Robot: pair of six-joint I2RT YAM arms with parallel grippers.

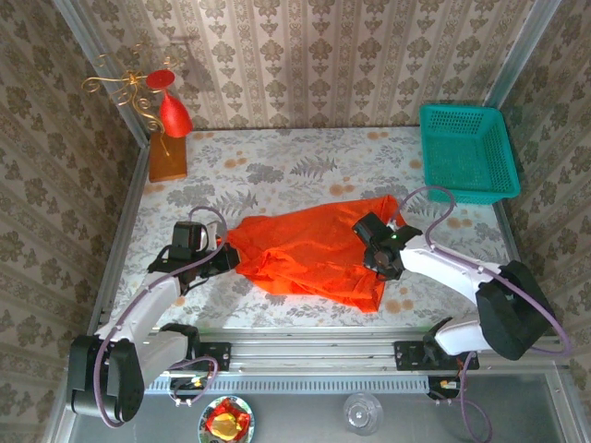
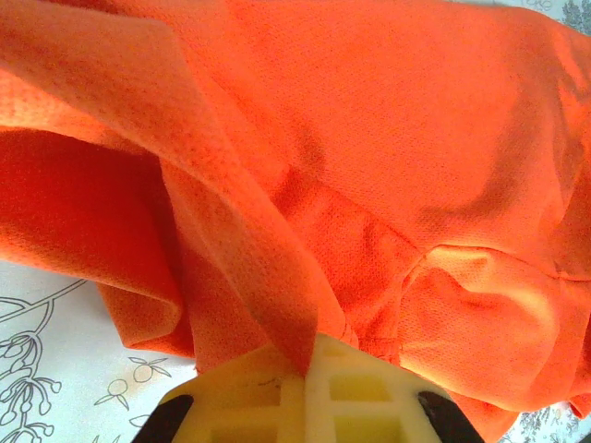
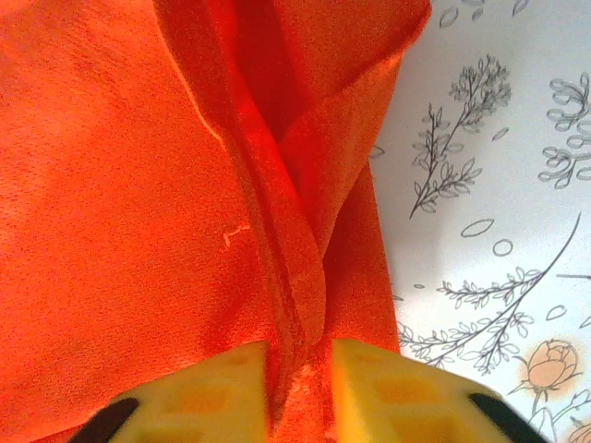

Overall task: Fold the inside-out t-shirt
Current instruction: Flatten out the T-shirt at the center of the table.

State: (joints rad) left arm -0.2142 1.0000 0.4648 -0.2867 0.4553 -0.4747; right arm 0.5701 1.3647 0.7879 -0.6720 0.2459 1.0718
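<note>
1. Fabric of the orange-red t-shirt lies spread and wrinkled on the flowered table, between the two arms and near the front edge.
2. At the t-shirt's left edge sits the left gripper. Seen from the left wrist, its pale pads are clenched together on a raised fold of cloth that climbs away from the line where they meet.
3. On the t-shirt's right part sits the right gripper. Seen from the right wrist, its yellow pads straddle a stitched ridge of cloth, with a thin strip of fabric parting them.
4. From above, most of the outline of the t-shirt shows. A teal basket sits at the far right corner and a red ornament at the far left, both well apart from the cloth.
5. Wrist views give the fabric close up: the mesh weave, the hem, and bare flowered table just beside the cloth.
</note>
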